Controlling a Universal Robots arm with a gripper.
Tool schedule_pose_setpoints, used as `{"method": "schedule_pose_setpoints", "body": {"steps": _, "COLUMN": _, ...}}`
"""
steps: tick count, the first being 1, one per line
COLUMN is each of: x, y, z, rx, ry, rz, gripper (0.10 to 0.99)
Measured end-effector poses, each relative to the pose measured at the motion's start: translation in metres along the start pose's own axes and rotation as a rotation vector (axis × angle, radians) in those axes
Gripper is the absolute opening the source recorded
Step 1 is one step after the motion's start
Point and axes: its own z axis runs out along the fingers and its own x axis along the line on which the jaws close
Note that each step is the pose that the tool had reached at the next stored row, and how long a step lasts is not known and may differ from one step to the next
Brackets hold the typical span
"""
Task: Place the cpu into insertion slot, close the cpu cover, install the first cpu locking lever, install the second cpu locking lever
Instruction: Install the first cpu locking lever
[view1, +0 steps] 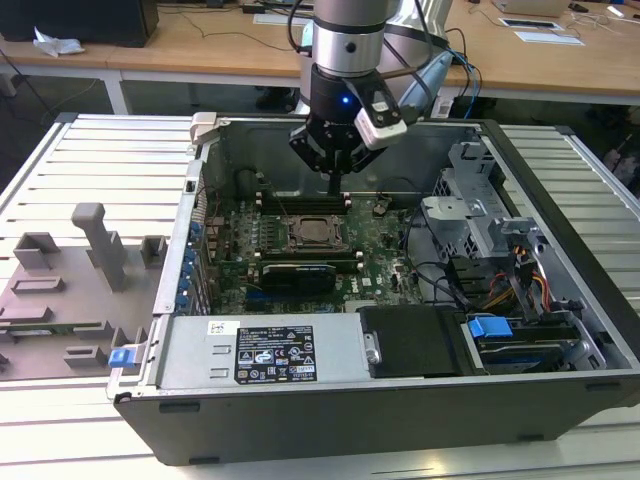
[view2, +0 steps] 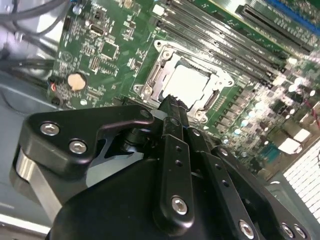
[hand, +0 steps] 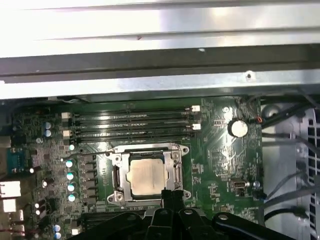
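In the exterior view, the arm is hanging over the open computer case, which is sitting on the ribbed desk. The pincer is pointing down at the motherboard, just on the far side of the socket where the cpu is lying. In the second wrist view, the pincer is showing its fingers drawn together with nothing between them. Their tips are hovering at the socket's edge, and they are not touching it. The cpu is sitting in the slot with the cpu cover lying flat around it. In the first wrist view, the cpu is resting in the slot, framed by the cpu cover, between the memory slots and the narrow pincer. A round coin battery is sitting well apart from the socket.
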Motion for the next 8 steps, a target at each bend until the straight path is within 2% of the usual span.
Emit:
{"method": "schedule_pose_setpoints", "body": {"steps": 2, "x": 0.0, "y": 0.0, "z": 0.0, "rx": -0.001, "ry": -0.0007, "rz": -0.029, "gripper": 0.106}}
{"method": "schedule_pose_setpoints", "body": {"steps": 8, "x": 0.0005, "y": -0.0001, "z": 0.0, "rx": -0.001, "ry": -0.0007, "rz": -0.029, "gripper": 0.106}}
